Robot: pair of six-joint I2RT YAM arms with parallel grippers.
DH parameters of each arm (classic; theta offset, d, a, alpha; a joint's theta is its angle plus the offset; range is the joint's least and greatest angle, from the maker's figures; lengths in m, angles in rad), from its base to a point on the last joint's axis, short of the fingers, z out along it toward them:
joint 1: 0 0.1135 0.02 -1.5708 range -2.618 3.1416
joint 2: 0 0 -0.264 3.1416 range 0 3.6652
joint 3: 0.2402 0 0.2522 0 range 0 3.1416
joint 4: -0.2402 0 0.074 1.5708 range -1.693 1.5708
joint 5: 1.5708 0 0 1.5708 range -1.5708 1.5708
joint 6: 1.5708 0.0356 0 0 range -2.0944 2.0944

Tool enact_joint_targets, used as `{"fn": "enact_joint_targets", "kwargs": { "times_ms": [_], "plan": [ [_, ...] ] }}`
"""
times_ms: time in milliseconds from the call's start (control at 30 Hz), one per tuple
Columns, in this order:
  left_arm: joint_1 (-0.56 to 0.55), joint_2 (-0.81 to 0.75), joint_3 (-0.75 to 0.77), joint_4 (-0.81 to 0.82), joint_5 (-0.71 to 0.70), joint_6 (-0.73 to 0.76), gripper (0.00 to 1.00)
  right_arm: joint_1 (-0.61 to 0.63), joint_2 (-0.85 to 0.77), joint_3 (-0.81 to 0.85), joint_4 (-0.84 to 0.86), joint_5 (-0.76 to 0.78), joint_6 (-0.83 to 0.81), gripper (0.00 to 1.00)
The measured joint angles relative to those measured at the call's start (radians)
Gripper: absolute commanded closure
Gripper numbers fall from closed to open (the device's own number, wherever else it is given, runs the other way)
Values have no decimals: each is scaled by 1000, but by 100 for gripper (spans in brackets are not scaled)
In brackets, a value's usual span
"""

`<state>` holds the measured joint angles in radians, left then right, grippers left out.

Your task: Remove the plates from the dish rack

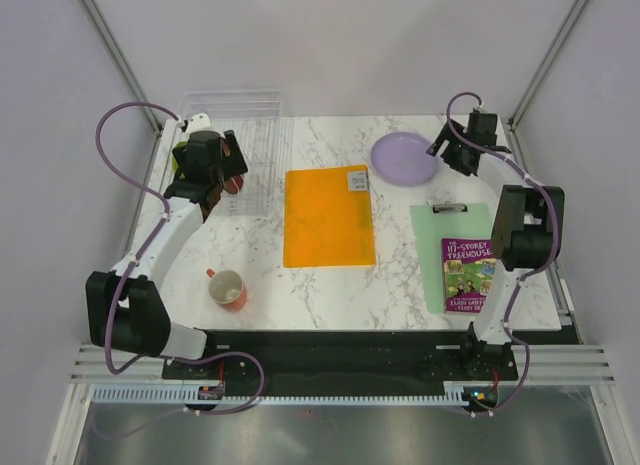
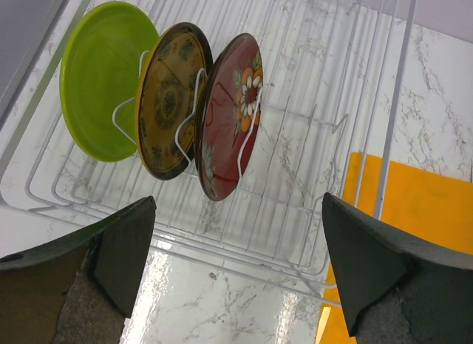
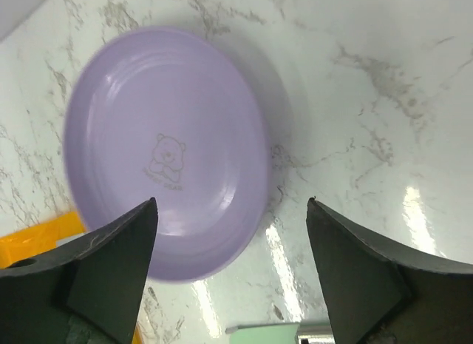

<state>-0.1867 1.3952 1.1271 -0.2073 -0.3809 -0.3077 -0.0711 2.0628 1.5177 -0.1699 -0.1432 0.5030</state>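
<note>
Listing by size, largest first.

1. Bench (image 1: pixel 395 285): white marble pattern. It lies beneath both pincers and carries every item below.
2. Dish rack (image 1: pixel 255 135): clear plastic with thin white wire dividers. It sits directly below and ahead of the left pincer (image 2: pixel 236 211).
3. Orange folder (image 1: pixel 328 217): flat on the bench between the two pincers and nearer the arm bases than either. It is just beside the rack, to the left pincer's right.
4. Pale green clipboard (image 1: pixel 428 255): flat, on the base side of the right pincer (image 3: pixel 230 203) and near it.
5. Lavender plate (image 3: pixel 166 152): flat on the bench with a small bear outline at its centre. It lies right under the right pincer, reaching out past its left finger.
6. Purple book (image 1: pixel 468 275): lying on the clipboard, further from the right pincer than the clip end.
7. Lime green plate (image 2: pixel 103 78), yellow patterned plate (image 2: pixel 170 100) and dark red flowered plate (image 2: pixel 229 115): standing on edge in neighbouring rack slots just ahead of the left pincer. The red one is the closest to its centre line.
8. Red mug (image 1: pixel 229 289): on the bench, well apart from the left pincer on its base side.

Left pincer: spread wide, grasping nothing, clear of the plates.
Right pincer: spread wide above the lavender plate, with neither finger seen touching it.
</note>
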Motion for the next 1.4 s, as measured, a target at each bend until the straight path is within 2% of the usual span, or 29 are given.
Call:
{"fn": "enact_joint_targets", "kwargs": {
  "times_ms": [200,367,500,733,833,900,933,967,1067,1400],
  "plan": [
    [26,92,64,28,-14,31,4,7,-264,-74,-33,86,-59,9],
    [28,182,122,52,-38,53,8,37,-502,-172,-17,101,-86,9],
    [29,249,138,60,-65,63,9,45,-585,-246,-16,100,-97,10],
    [51,320,138,63,-66,63,13,42,-607,-344,-39,80,-108,10],
    [64,356,151,64,-61,60,31,42,-622,-375,-43,69,-109,11],
    [71,378,157,67,-57,58,47,42,-634,-392,-45,67,-114,11],
    [73,383,157,67,-54,54,57,42,-639,-397,-46,66,-116,11],
    [74,389,157,66,-53,53,76,42,-644,-404,-47,65,-117,11],
    [76,396,161,63,-56,55,98,42,-652,-418,-49,64,-123,11],
    [77,406,182,44,-34,66,98,42,-652,-431,-55,46,-134,11]
  ]
}}
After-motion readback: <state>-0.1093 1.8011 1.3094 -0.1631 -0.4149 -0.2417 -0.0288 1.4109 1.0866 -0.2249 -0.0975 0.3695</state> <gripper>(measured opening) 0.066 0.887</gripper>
